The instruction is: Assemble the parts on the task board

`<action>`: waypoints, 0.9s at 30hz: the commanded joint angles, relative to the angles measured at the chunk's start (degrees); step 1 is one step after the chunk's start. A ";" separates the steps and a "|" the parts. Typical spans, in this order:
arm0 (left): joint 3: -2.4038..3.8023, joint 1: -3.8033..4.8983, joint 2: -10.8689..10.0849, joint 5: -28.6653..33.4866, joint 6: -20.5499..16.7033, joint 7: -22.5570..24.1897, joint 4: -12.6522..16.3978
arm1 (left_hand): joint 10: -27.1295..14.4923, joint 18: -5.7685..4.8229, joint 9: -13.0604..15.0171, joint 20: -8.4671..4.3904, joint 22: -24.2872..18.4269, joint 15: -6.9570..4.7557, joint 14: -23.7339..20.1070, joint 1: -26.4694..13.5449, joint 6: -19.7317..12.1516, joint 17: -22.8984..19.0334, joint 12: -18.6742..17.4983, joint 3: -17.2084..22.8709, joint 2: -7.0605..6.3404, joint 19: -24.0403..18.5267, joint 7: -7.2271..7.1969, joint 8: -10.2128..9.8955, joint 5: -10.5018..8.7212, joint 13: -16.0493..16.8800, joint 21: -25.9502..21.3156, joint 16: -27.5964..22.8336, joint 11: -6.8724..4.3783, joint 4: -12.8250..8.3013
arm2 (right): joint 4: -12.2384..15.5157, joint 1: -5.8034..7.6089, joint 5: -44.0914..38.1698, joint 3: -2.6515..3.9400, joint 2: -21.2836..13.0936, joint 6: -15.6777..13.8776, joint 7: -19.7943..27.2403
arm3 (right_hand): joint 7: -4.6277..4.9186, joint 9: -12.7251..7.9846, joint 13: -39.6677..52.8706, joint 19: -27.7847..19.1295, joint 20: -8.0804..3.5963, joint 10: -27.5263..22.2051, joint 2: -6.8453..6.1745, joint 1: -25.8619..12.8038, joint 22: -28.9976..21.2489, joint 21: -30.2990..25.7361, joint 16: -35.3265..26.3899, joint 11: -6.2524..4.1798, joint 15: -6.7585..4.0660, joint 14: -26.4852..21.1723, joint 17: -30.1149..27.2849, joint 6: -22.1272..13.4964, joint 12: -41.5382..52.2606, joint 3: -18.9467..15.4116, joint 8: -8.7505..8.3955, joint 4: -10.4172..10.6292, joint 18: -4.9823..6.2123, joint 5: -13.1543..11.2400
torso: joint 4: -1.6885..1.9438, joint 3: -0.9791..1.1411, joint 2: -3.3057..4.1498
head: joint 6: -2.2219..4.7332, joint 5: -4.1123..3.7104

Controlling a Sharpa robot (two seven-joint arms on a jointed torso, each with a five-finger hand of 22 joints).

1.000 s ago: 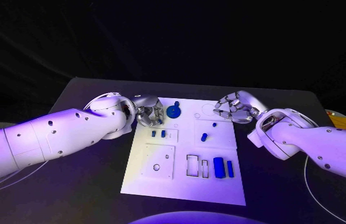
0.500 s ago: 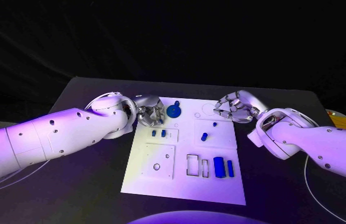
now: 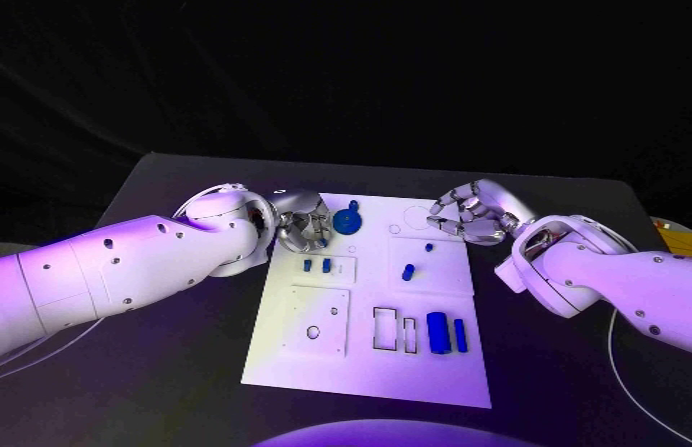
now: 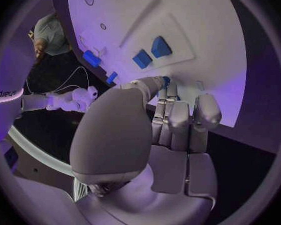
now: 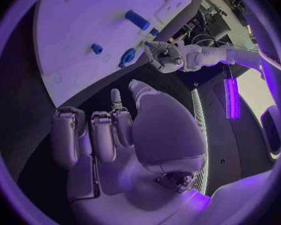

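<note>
Lying in the middle of the black table [image 3: 173, 367], the white task board [image 3: 368, 372] carries several blue parts. In the head view the left hand [image 3: 300, 225] stands at the board's far left corner, and its fingers are curled inward; whether they pinch something I cannot tell, because the fingertips are hidden behind the hand itself. Just beside this hand, on the board's far edge, sits a round blue part [image 3: 348, 222] with a small stem; the hand is very near it, but contact cannot be made out from above.

The left wrist view gives more: the fingers [image 4: 178, 117] are bent together over the board's edge, and a small piece of blue [image 4: 166, 80] shows at the tip of one finger, mostly covered. Two angular blue parts [image 4: 151, 52] lie on the board a little beyond the fingertips, apart from them.

The right hand [image 3: 469, 213] hovers over the board's far right corner with its fingers curled loosely, and nothing is seen inside them. The right wrist view confirms this: the fingers [image 5: 106, 135] are bent and apart from each other, holding nothing, and the board's edge is near them. In this view a blue cylinder [image 5: 137, 20] and a small blue peg [image 5: 97, 49] lie on the board, well apart from the hand.

Near the board's front right corner, two upright blue bars [image 3: 446, 334] stand beside rectangular slots.
</note>
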 commanded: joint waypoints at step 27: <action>-0.17 -0.14 0.02 0.14 1.07 -1.26 -0.03 | -1.64 -0.49 -0.72 0.43 -2.40 1.08 -1.18 -2.55 -2.80 -2.35 -4.84 -0.37 -1.81 -2.14 1.14 -4.11 0.01 -0.25 -1.97 -0.87 1.29 -0.16 | -0.06 -0.11 -0.43 0.00 0.01 0.16 0.40 | 0.08 0.18 5.64 1.21 -0.37 -0.44 0.48 -0.29 9.65 -0.15 -0.24 -0.08 -0.39 4.08 7.24 -0.35 -0.08 0.31 0.55 0.07 0.52 0.43 | 0.07 -0.03 -0.05 | -0.29 -0.07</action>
